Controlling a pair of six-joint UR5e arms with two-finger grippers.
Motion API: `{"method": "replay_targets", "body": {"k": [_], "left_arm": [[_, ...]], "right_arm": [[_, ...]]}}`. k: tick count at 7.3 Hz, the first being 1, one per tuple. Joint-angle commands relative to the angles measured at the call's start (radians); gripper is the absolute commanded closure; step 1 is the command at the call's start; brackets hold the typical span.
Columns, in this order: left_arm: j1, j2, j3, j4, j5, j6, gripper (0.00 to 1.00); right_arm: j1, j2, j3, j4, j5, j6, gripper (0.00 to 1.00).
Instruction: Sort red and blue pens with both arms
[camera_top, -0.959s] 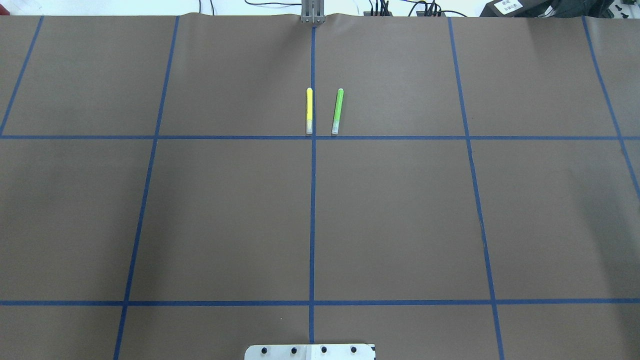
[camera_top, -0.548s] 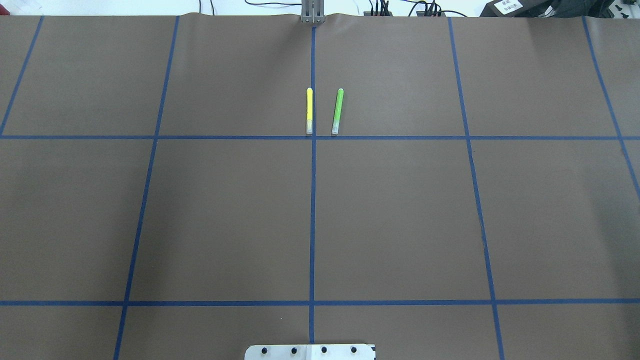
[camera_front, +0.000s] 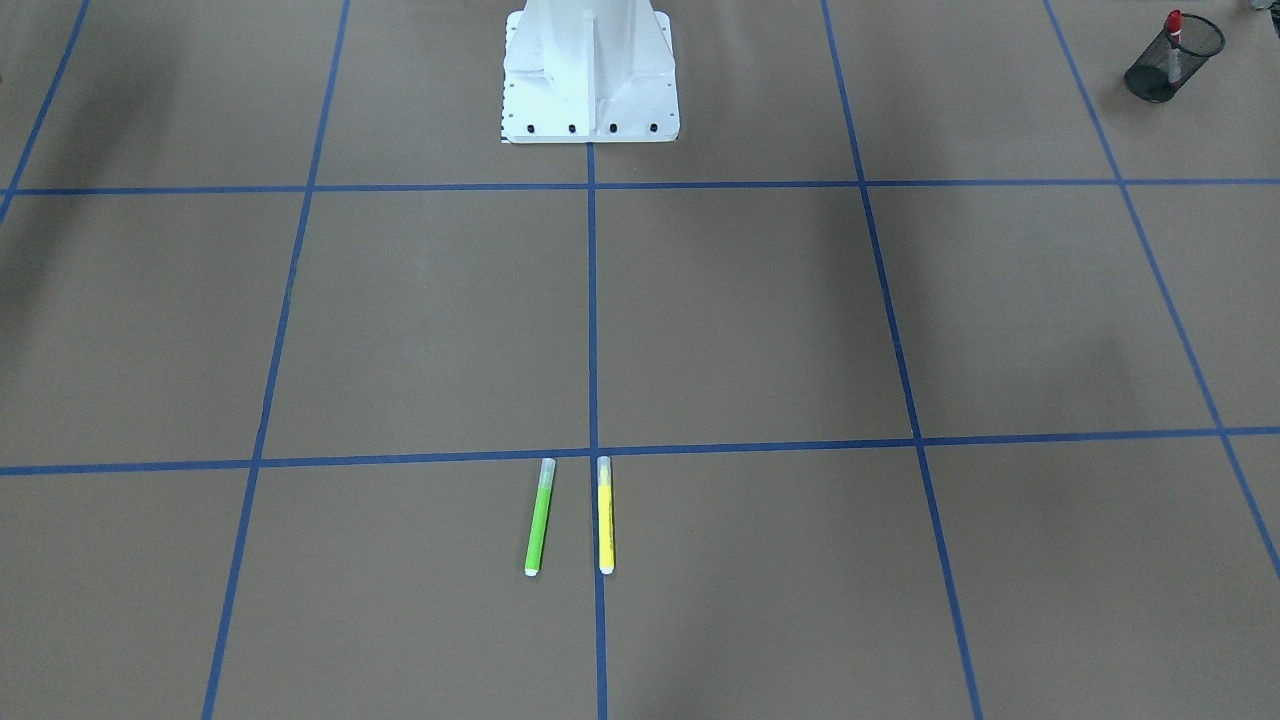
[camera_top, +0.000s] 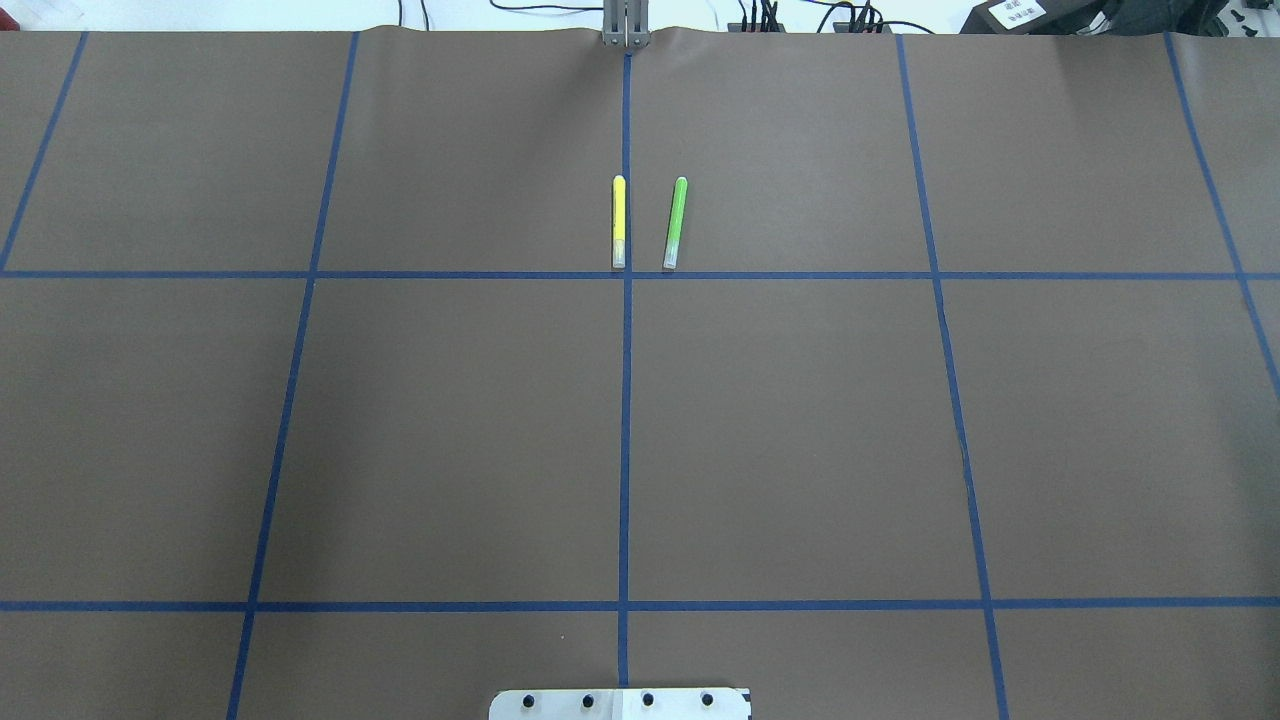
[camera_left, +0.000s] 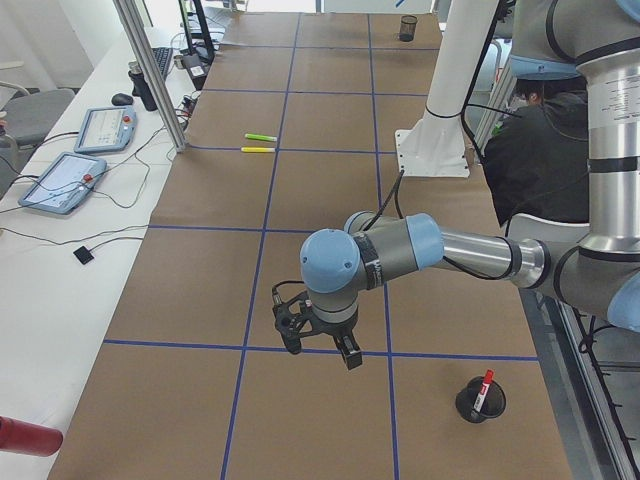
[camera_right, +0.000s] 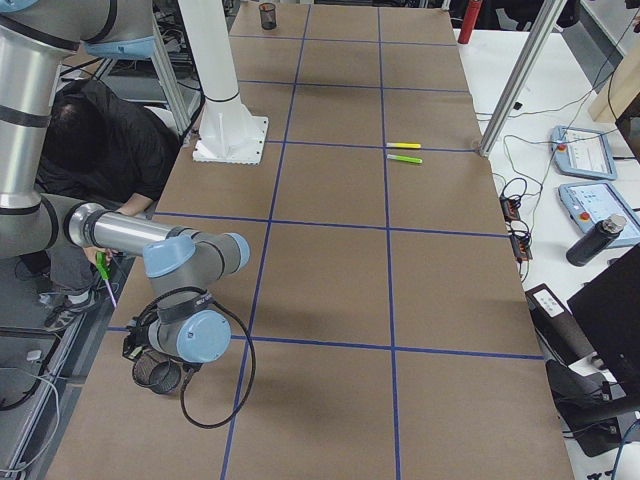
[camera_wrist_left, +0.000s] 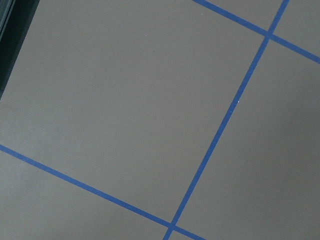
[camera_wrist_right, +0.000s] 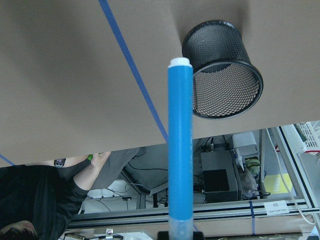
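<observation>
**Blue pen** (camera_wrist_right: 180, 140): seen only in the right wrist view. It runs up from the bottom edge of that view, where dark finger parts flank its translucent cap. Its white end is just beside the wall of a black mesh cup (camera_wrist_right: 220, 75), outside it.

**Right gripper** (camera_right: 138, 350): clamped on the blue pen, going by the wrist view. The right side view places it at the near end of the table (camera_right: 330, 300), close over the same cup, but does not resolve the pen.

**Right arm** (camera_right: 150, 240): the near, large arm in the right side view.

**Red pen** (camera_front: 1172, 35): stands upright in a second mesh cup (camera_front: 1150, 80), red cap up, at the table end on the robot's left. The left side view shows the cup near the table edge.

**Left gripper** (camera_left: 322, 345): shows only in the left side view, above the table and near the red pen's cup, not touching it. Its fingers are apart. Its wrist view shows brown table cover, blue tape lines (camera_wrist_left: 225, 120) and a dark strip past the table edge.

**Left arm** (camera_left: 470, 250): reaches across the near end of the table.

**Yellow marker** (camera_top: 618, 222) and **green marker** (camera_top: 675, 222): lie side by side, apart, by the centre tape line. Neither arm appears in the overhead or front views.

**Pedestal base** (camera_front: 590, 70): white.

**Person** (camera_left: 530, 140): in dark clothing, beside the table.
</observation>
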Motion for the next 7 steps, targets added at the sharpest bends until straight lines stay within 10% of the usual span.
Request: {"method": "replay_targets", "body": {"k": [1, 7], "left_arm": [[0.001, -0.001, -0.009, -0.008, 0.0, -0.001, 0.0], [0.001, 0.0, -0.018, -0.01, -0.002, 0.001, 0.0]], "right_arm": [[0.011, -0.01, -0.061, -0.051, 0.005, 0.0, 1.0], [0.019, -0.002, -0.189, -0.038, 0.042, 0.006, 1.0]]}}
